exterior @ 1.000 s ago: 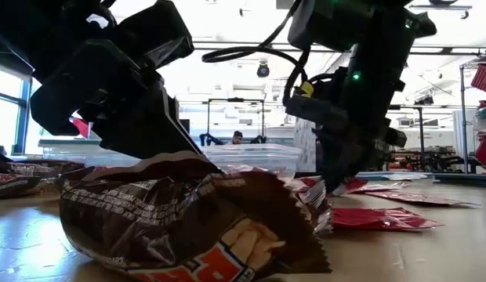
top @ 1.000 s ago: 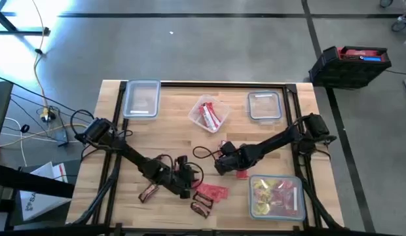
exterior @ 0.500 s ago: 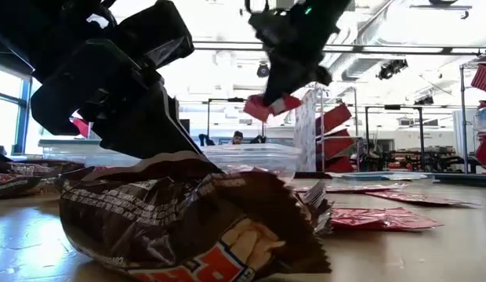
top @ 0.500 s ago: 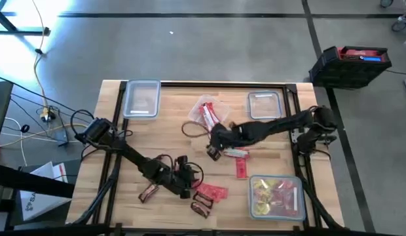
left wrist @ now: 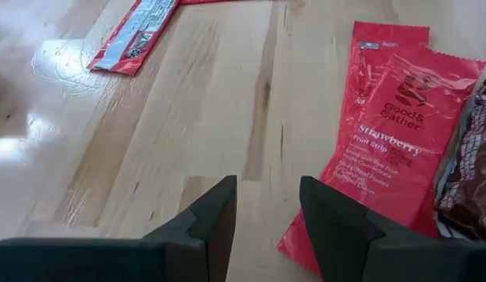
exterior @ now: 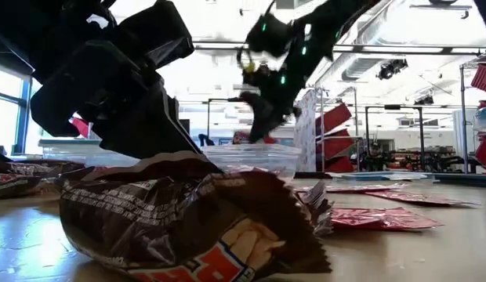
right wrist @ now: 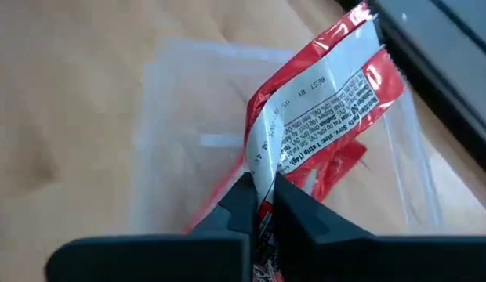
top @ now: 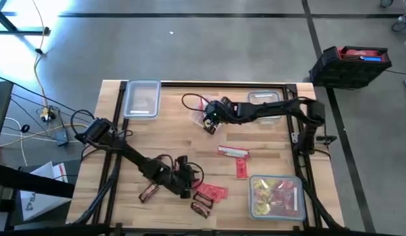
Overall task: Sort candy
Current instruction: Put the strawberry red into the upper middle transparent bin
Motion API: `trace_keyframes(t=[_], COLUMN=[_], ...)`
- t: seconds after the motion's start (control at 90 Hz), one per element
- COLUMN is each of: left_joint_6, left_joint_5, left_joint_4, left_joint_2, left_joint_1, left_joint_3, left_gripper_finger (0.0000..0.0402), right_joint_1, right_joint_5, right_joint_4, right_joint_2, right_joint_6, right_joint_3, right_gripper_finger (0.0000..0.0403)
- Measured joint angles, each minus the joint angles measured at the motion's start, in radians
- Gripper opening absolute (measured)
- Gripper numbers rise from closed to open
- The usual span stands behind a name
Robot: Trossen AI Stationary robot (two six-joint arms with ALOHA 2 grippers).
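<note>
My right gripper hangs over the clear middle container at the table's far side, shut on a red candy packet. More red packets lie inside that container. My left gripper stands open low over bare wood near the front edge, with nothing between its fingers. Beside it lie flat red packets and a dark brown bar. The low view shows a brown bar lying close in front, below the left gripper. My right gripper pinches the red packet between its two fingers at a crumpled part near one end. The fingers slant down from above. The packet's length runs on past the fingertips, bent, over the container; whether its free end touches anything, I cannot tell.
Two red packets lie on the wood right of centre. A container of yellow and pink sweets stands front right. Clear containers stand far left and far right. Brown bars lie by the front edge.
My right gripper has risen from the table right of centre with a red packet and carried it toward the far edge, ending over the middle container. The packet is lifted clear of the wood. The left arm has kept still.
</note>
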Motion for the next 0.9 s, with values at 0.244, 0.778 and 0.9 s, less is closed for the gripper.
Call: trace_keyframes(t=[0.244,0.778,0.9], left_joint_6=[0.000,0.000,0.000], left_joint_5=[-0.003,-0.004,-0.004], left_joint_4=[0.002,0.003,0.003], left_joint_2=[0.000,0.000,0.000], left_joint_1=[0.000,0.000,0.000], left_joint_3=[0.000,0.000,0.000], left_gripper_finger=[0.0126,0.0126,0.0126], right_joint_1=[-0.015,0.085,0.177], right_joint_5=[-0.098,-0.061,-0.043], right_joint_4=[0.003,-0.184,-0.260], right_joint_2=[0.052,-0.172,-0.239], right_joint_6=[0.055,0.019,0.013], right_joint_3=[0.000,0.003,0.003], right_gripper_finger=[0.0092,0.0135,0.0135])
